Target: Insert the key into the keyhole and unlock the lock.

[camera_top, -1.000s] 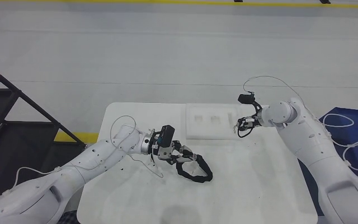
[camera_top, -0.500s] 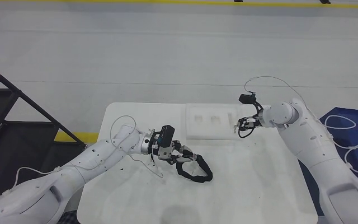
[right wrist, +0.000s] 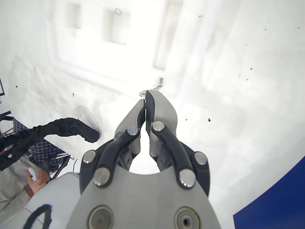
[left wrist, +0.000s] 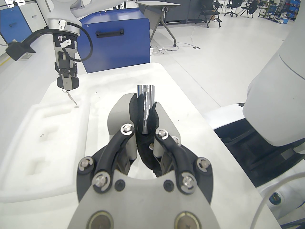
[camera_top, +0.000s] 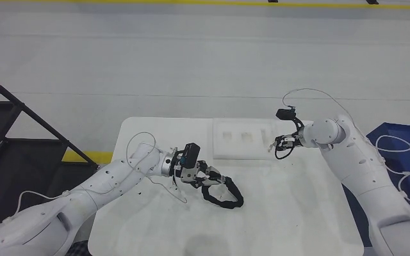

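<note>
I am clamping my left gripper (left wrist: 143,110) shut on the black fabric-sleeved cable lock with a chrome barrel (left wrist: 145,96), well above the white table (camera_top: 288,205). My right gripper (right wrist: 145,98) is pinching the small silver key (left wrist: 71,97) above the white foam tray (camera_top: 221,152), well apart from the lock. I am judging the key light, stiff and slick, best pinched flat by its head. The barrel looks rigid and the cable floppy, so a grip at the barrel's foot should be steadying it. The left wrist view is giving me the blade slanting down toward the tray, while the right wrist view is giving a mere sliver past the pads.
</note>
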Tool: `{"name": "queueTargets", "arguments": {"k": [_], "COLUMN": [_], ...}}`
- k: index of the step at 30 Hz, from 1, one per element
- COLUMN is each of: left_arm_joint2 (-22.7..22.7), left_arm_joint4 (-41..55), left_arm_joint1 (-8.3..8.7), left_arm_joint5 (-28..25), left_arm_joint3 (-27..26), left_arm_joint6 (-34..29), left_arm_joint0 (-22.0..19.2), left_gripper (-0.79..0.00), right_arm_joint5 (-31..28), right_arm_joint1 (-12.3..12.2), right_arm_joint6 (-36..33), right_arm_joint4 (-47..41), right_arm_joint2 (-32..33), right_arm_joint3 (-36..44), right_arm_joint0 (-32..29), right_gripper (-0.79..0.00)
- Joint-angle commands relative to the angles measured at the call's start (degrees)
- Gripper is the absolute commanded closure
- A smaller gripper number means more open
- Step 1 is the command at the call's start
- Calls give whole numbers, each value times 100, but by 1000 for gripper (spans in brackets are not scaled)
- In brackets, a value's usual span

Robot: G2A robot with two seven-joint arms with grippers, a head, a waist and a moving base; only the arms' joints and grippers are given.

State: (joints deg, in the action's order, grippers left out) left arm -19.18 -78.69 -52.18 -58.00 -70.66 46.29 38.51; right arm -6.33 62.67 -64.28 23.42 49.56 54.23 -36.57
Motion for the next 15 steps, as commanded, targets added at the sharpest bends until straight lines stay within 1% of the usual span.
{"name": "queueTargets", "arguments": {"k": [1,15], "left_arm_joint2": [0,0], "left_arm_joint4": [0,0], "left_arm_joint1": [0,0], "left_arm_joint5": [0,0], "left_arm_joint3": [0,0], "left_arm_joint6": [0,0], "left_arm_joint0": [0,0], "left_gripper": [0,0], "right_arm_joint5": [-10,-31], "right_arm_joint1": [11,168], "right_arm_joint6": [4,-13], "right_arm_joint4": [-18,-19], "right_arm_joint2": [-2,-209], "right_arm_joint3": [-41,-464], "right_arm_joint0": [16,225], "right_gripper": [0,0]}}
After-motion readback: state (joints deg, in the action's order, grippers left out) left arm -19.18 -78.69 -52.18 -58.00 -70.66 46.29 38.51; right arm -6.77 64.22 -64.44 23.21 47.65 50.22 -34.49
